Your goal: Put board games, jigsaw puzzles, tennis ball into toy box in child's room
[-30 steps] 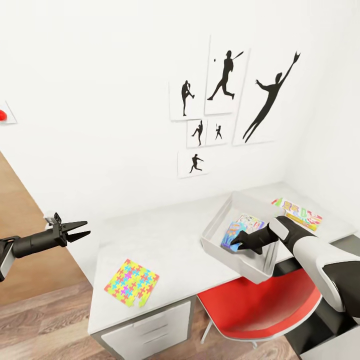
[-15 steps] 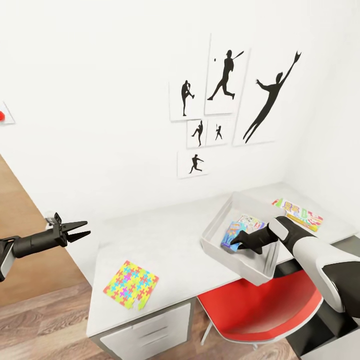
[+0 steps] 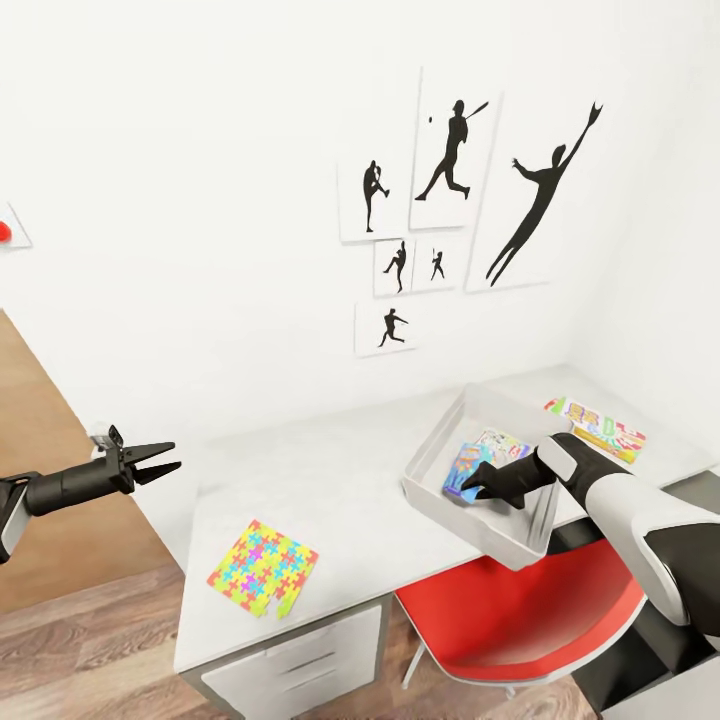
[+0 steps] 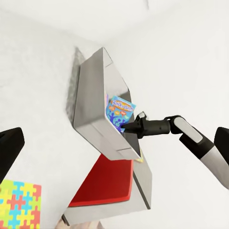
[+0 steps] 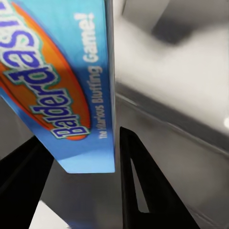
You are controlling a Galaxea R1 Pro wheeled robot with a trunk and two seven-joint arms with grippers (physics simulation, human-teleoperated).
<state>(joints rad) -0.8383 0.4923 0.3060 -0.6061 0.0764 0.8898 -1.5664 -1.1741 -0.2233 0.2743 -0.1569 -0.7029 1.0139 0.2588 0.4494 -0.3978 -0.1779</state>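
Head view, left to right: the left gripper (image 3: 168,457) hangs in the air off the worktop's (image 3: 330,470) left end, jaws parted in a narrow V and holding nothing. 1 puzzle (image 3: 263,564) lies flat near the front edge, a corner close to the lip. The toy box (image 3: 432,452) sits further right, its front corner overhanging the worktop edge above a red chair (image 3: 520,615). Inside it the right gripper (image 3: 472,489) is at a blue board game (image 3: 467,468), the jaws open around its edge; a paler printed box beside it is too small to identify. A striped game (image 3: 597,426) lies on the worktop behind the box, well apart from both arms.

Risks, as I judge them: pressing down or dragging with the gripper could tip the overhanging box off the edge. The right wrist view shows the game (image 5: 62,81) standing on edge between the fingers (image 5: 136,181), so it may lean on the wall and take up room the other toys need. A careless reach could push the puzzle over the lip.
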